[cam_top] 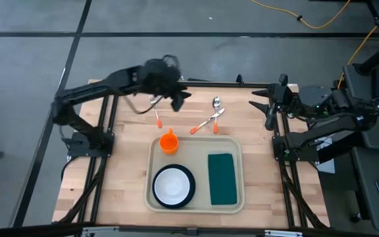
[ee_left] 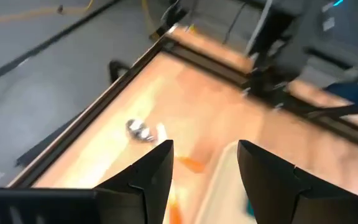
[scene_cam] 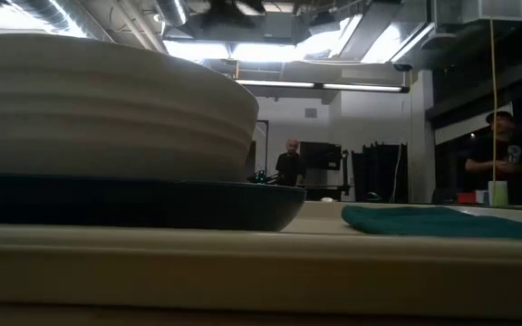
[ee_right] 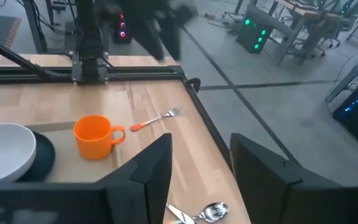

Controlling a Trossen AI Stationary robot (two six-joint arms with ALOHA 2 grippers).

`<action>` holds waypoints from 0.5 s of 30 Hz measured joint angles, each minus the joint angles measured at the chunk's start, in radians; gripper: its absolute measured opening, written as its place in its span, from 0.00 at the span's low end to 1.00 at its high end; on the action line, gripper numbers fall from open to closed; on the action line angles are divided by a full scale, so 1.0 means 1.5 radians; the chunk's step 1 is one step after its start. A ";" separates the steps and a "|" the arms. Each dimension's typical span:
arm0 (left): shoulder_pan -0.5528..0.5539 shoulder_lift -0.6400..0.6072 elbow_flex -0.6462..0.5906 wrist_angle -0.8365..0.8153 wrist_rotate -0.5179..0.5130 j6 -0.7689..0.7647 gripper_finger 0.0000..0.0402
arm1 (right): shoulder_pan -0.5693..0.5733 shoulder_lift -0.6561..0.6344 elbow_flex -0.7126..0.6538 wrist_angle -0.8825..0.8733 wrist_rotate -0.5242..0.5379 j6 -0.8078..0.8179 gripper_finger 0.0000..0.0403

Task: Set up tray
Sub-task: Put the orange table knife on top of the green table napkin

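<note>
The beige tray (cam_top: 237, 146) lies on the near half of the wooden table. In it stand an orange cup (cam_top: 169, 141), a white bowl (cam_top: 172, 185) on a dark blue plate (scene_cam: 152, 205), and a flat green cloth (cam_top: 222, 178). On the table beyond the tray lie an orange-handled fork (cam_top: 156, 116), a spoon (cam_top: 216, 103) and an orange-handled knife (cam_top: 206, 123). My left gripper (cam_top: 178, 99) hangs open above the fork and touches nothing. My right gripper (cam_top: 260, 112) is open above the table's right edge, holding nothing.
Black frame rails (cam_top: 202, 83) run along the table's far and side edges. Bare wood lies between the cutlery and the far rail. In the room behind stand two people (scene_cam: 290, 163), well away from the table. A yellow cable (cam_top: 321, 23) lies on the floor.
</note>
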 joint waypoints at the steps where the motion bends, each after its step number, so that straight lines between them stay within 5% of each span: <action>1: 0.010 0.023 0.008 -0.001 0.008 0.008 0.43 | 0.000 0.000 0.000 0.000 0.000 -0.004 0.41; 9: 0.030 0.201 0.053 0.007 0.095 0.018 0.43 | 0.000 -0.001 0.000 -0.034 0.000 -0.023 0.41; 15: 0.030 0.296 0.059 0.015 0.083 0.023 0.43 | 0.000 -0.001 -0.001 -0.086 0.001 -0.022 0.41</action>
